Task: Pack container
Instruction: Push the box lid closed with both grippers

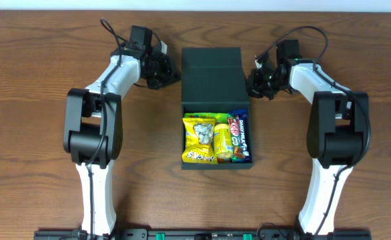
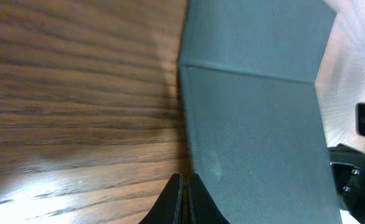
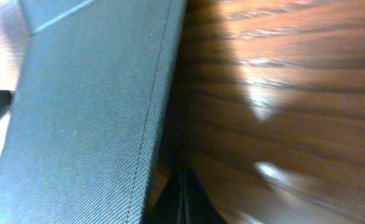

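With L fingers [image 2: 170, 202] & R fingers [image 3: 170, 202] both pinched shut, empty, flanking the lid [image 1: 212, 77], we'd fold it evenly w/o shoving the container [image 1: 217, 166].

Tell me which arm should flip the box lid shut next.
Left, narrowly. Both are shut and flank the open lid, but the left gripper has its tips right at the lid's edge, while the right gripper sits slightly off it.
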